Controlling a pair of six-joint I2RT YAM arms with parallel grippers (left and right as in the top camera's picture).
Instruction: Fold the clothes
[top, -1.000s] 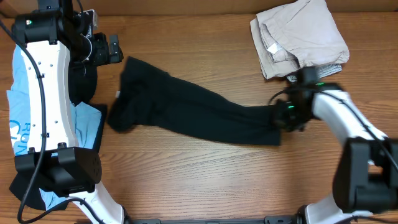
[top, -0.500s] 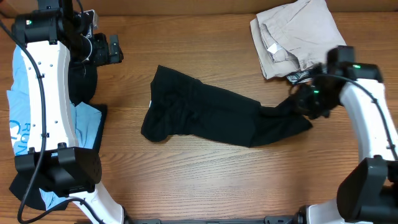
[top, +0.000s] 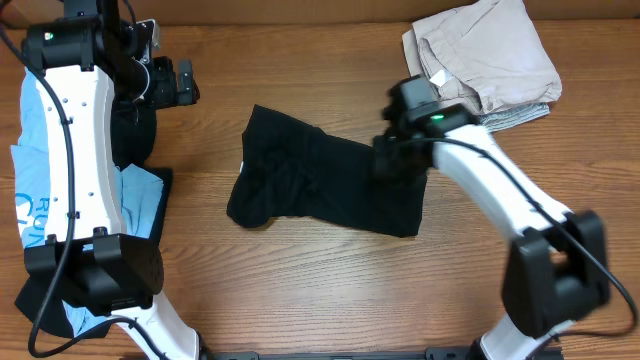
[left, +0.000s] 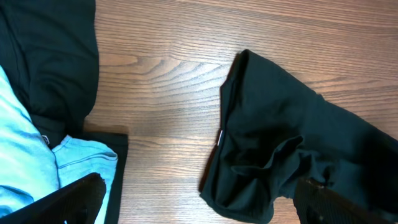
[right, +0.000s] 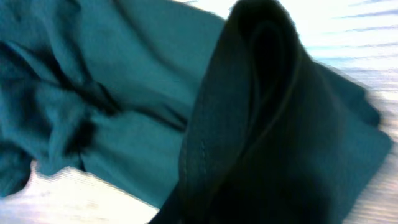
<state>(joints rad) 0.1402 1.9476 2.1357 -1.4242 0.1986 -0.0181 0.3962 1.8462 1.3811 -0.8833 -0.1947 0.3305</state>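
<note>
The large black garment (top: 320, 185) lies crumpled at mid-table. It also shows in the left wrist view (left: 292, 149), with its small white tag (left: 220, 138) on the left edge. My right gripper (top: 395, 160) is starting to open on the garment's right end and holds it over the garment's right part. In the right wrist view the dark fabric (right: 124, 112) fills the frame and hides the fingers. My left gripper (top: 185, 80) is open and empty, above the table at the back left, apart from the garment. Its fingers (left: 199, 202) are spread wide.
A light blue printed T-shirt (top: 35, 190) and another black cloth (top: 135, 130) lie at the left edge under my left arm. Folded beige pieces (top: 485, 60) are stacked at the back right. Bare wood (top: 330, 290) runs along the front.
The right gripper dragged the black garment to the right, then swung left, carrying the garment's right end over its middle. The left arm has not moved.
</note>
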